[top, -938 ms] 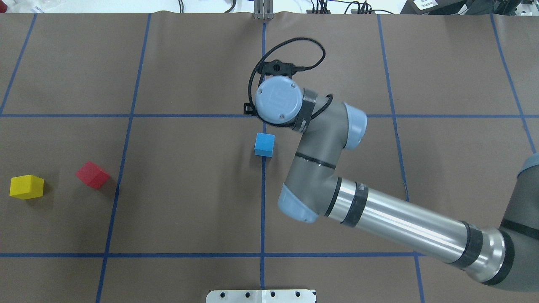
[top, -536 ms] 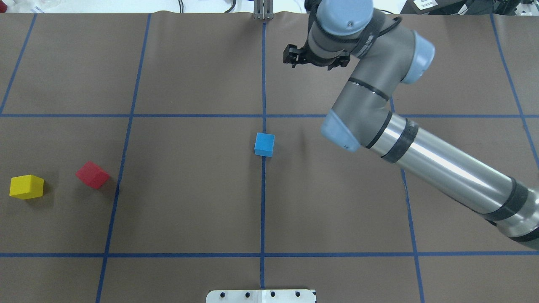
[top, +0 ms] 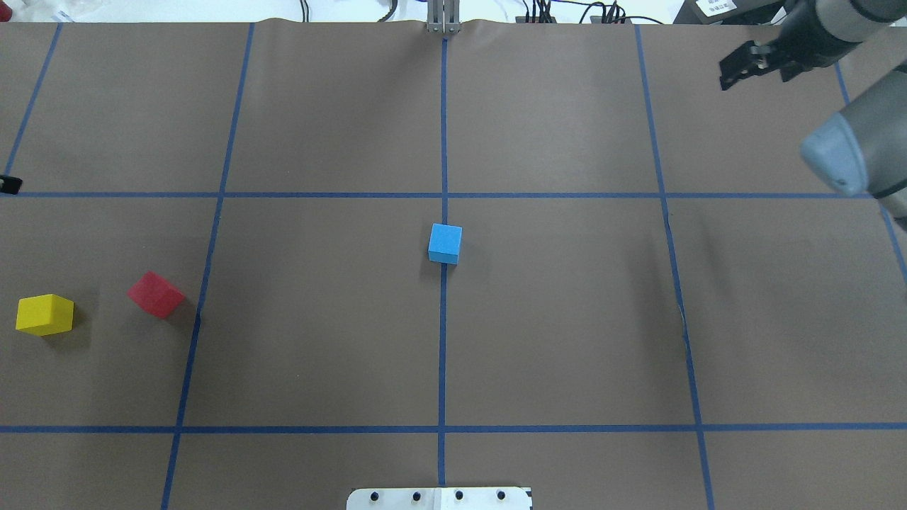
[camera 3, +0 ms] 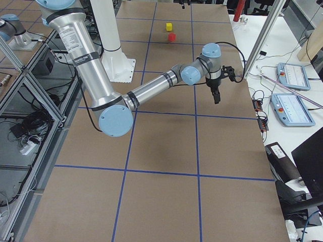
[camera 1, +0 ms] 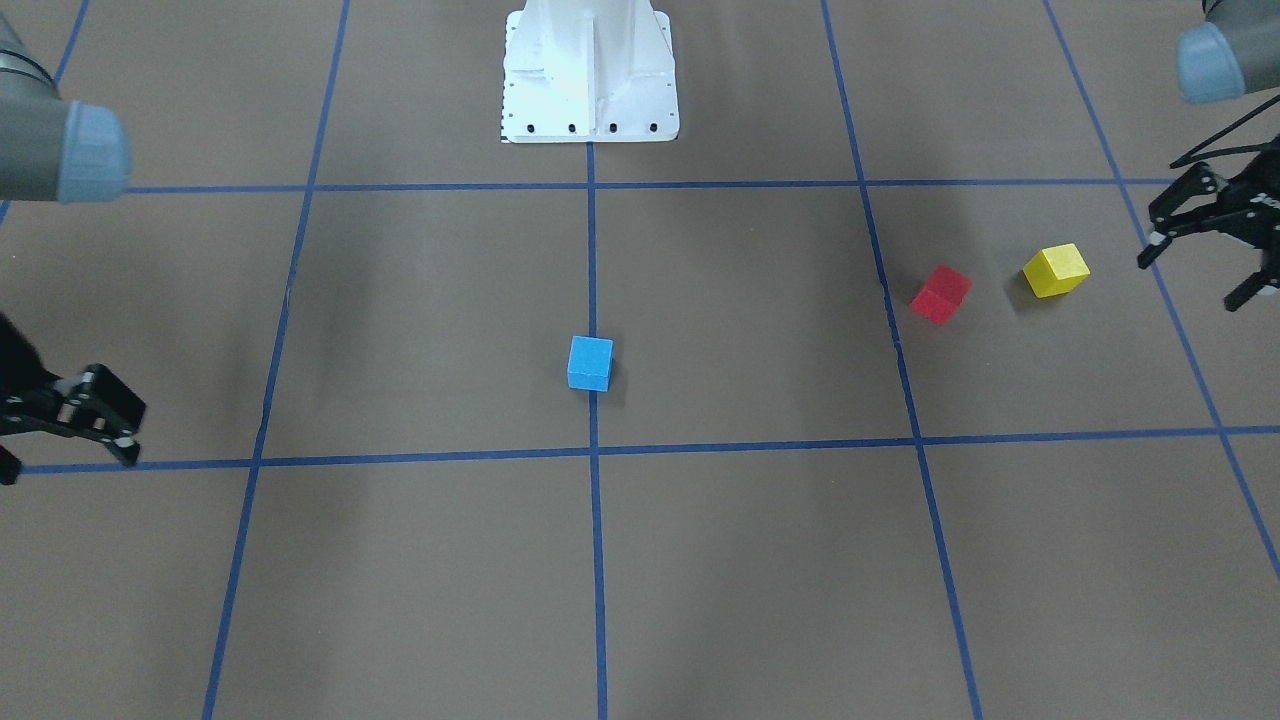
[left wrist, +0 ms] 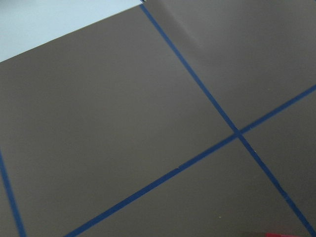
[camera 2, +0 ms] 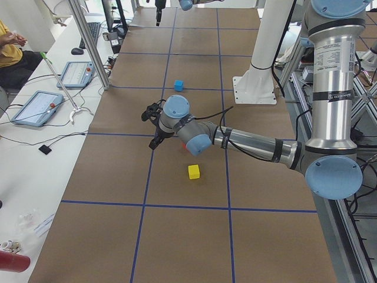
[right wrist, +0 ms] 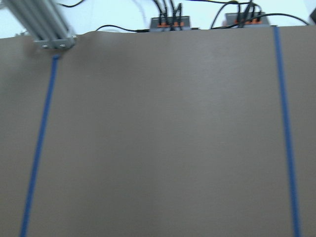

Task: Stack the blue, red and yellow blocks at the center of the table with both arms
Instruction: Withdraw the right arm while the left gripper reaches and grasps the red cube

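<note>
Left gripper (camera 1: 1190, 282) and right gripper (top: 751, 71) hover spread-open, well apart.

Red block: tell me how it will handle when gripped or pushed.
The red block looks like a rigid, flat-faced cube, so it should slide rather than roll. Its matte faces probably grip well.

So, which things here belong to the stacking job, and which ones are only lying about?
Job: blue block, red block, yellow block, table, left gripper and right gripper, both open.
Lying about: white base, tablets on the side bench, cables.
</note>
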